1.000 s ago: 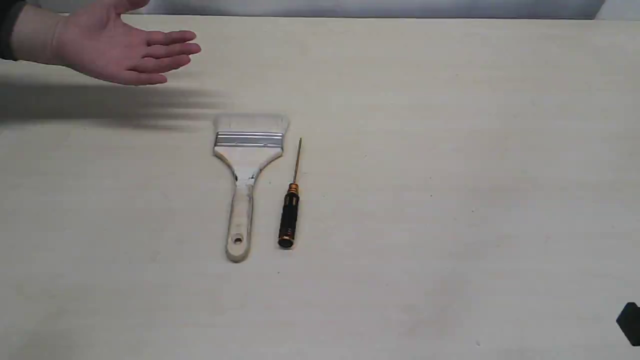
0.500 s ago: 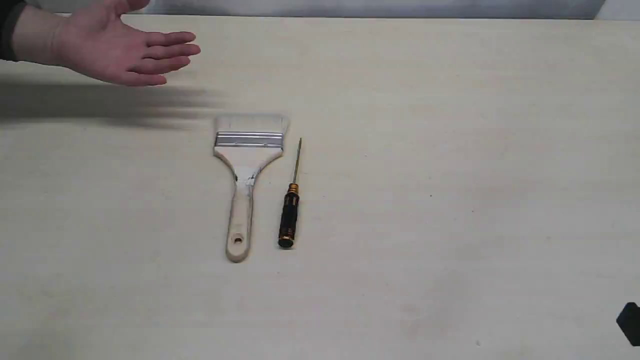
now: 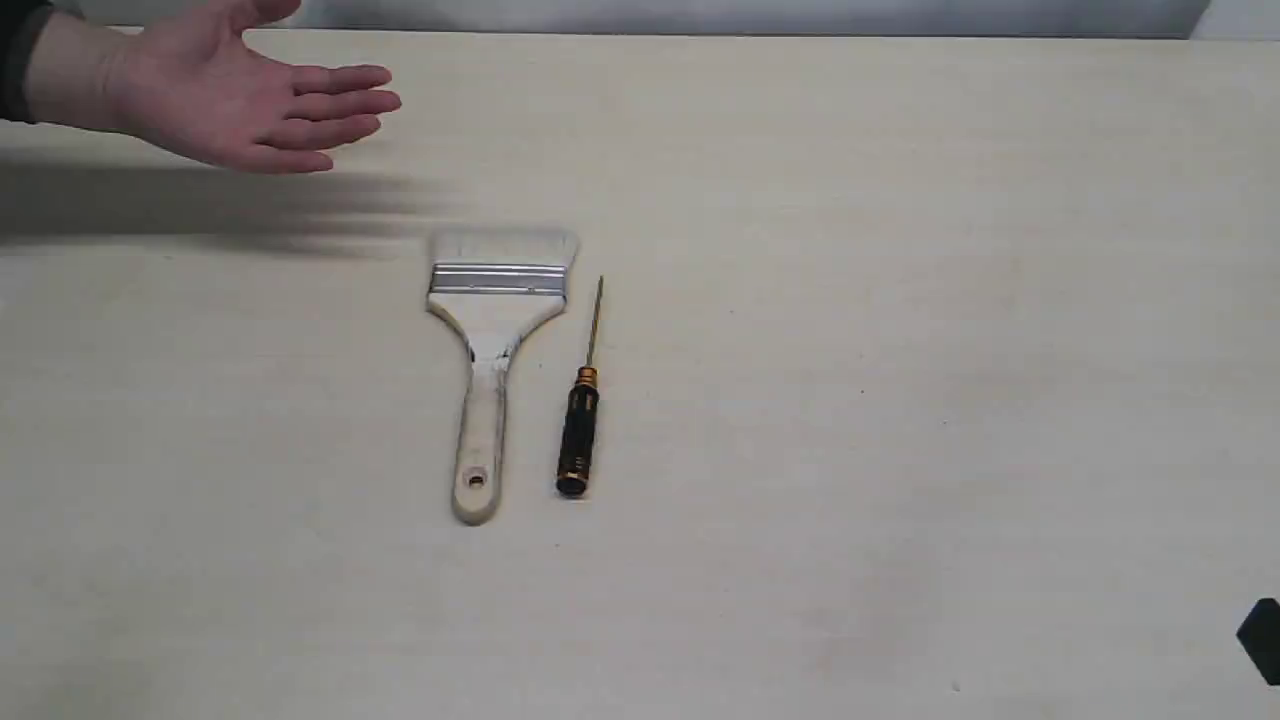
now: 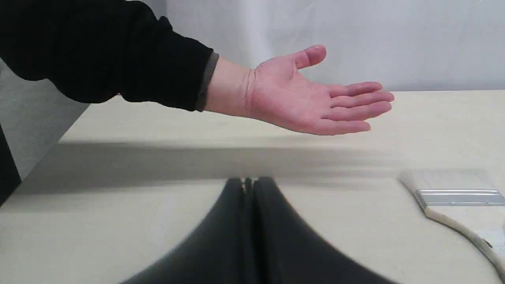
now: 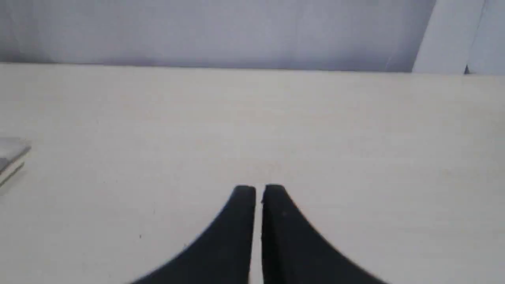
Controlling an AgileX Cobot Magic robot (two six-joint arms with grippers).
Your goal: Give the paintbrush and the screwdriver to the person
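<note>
The paintbrush (image 3: 495, 340) lies flat mid-table, bristles toward the far side, handle hole near me. Just right of it lies the screwdriver (image 3: 580, 420), black handle nearest, golden shaft pointing away. The person's open palm (image 3: 230, 95) hovers above the far left of the table, also seen in the left wrist view as the person's hand (image 4: 307, 98). My left gripper (image 4: 248, 182) is shut and empty, short of the hand, with the paintbrush (image 4: 453, 197) off to one side. My right gripper (image 5: 258, 191) is shut over bare table; only its dark edge (image 3: 1262, 640) shows at the exterior view's lower right.
The pale table (image 3: 900, 400) ends at a grey wall (image 3: 700, 15) behind. The hand casts a broad shadow (image 3: 200, 205) on the left. In the right wrist view, the brush's metal band (image 5: 12, 152) shows at the frame's edge.
The dark edge of my right arm at the lower right has shifted slightly. The person's hand, brush and screwdriver stay where they were.
</note>
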